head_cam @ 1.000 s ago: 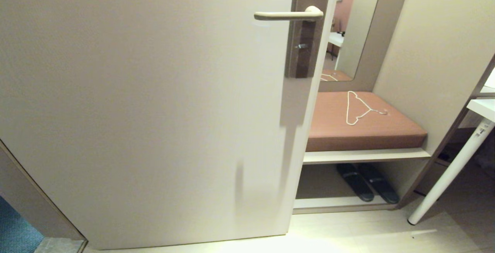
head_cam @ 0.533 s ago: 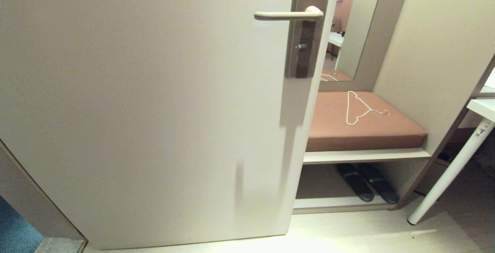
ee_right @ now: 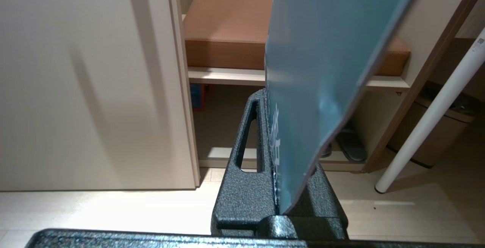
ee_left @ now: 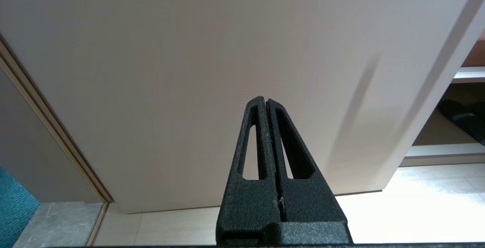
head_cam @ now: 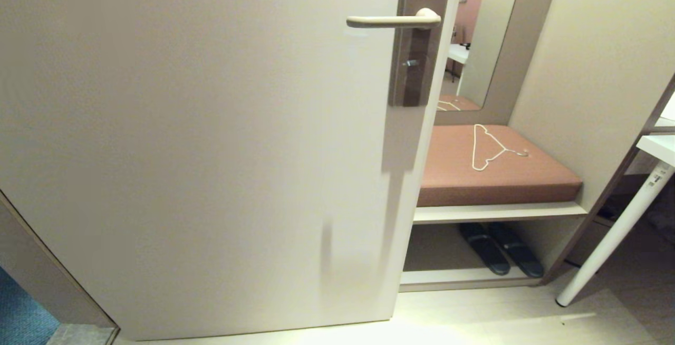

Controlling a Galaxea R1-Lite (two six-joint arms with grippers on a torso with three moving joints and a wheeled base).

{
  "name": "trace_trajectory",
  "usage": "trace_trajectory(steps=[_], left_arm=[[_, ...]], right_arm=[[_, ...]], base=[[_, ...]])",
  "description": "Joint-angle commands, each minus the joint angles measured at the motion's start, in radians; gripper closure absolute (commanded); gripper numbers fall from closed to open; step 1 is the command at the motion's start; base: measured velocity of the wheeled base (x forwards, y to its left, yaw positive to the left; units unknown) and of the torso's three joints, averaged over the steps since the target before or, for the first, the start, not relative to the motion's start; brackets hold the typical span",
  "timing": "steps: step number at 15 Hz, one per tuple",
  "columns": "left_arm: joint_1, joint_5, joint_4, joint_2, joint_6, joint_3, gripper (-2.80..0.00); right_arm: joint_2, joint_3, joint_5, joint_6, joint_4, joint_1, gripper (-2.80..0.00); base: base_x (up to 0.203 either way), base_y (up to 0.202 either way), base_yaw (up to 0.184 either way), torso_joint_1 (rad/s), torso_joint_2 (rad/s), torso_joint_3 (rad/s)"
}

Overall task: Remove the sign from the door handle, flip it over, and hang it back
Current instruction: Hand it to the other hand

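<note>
The door handle (head_cam: 393,20), a slim beige lever on a brownish plate (head_cam: 416,70), juts out level near the door's right edge with nothing hanging on it. The sign (ee_right: 322,51) shows only in the right wrist view, blue side with white lettering toward the camera. My right gripper (ee_right: 269,104) is shut on its lower end, and the sign stands up past the fingers. My left gripper (ee_left: 265,100) is shut and empty, low in front of the pale door (ee_left: 189,51). Neither arm appears in the head view.
Right of the door (head_cam: 211,150) is a bench with a brown cushion (head_cam: 495,181) and a white wire clothes hanger (head_cam: 488,147) on it. Dark slippers (head_cam: 501,247) lie underneath. A white table leg (head_cam: 614,234) slants at the far right, and a mirror (head_cam: 474,34) is above the bench.
</note>
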Motion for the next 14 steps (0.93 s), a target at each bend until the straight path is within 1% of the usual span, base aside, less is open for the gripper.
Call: trace_trajectory(steps=[1, 3, 5, 14], left_arm=[[0.0, 0.0, -0.001, 0.001, 0.0, 0.0, 0.0], [0.0, 0.0, -0.001, 0.001, 0.0, 0.0, 0.0], [0.0, 0.0, -0.001, 0.001, 0.0, 0.0, 0.0], [0.0, 0.001, 0.001, 0.001, 0.0, 0.0, 0.0]], right_arm=[[0.001, 0.0, 0.0, 0.0, 0.0, 0.0, 0.0], [0.001, 0.0, 0.0, 0.0, 0.0, 0.0, 0.0], [0.001, 0.0, 0.0, 0.0, 0.0, 0.0, 0.0], [0.001, 0.0, 0.0, 0.0, 0.0, 0.0, 0.0]], base=[[0.0, 0.0, 0.0, 0.0, 0.0, 0.0], [0.0, 0.0, 0.0, 0.0, 0.0, 0.0], [-0.001, -0.117, -0.008, 0.002, 0.0, 0.002], [0.0, -0.194, -0.001, 0.002, 0.0, 0.002]])
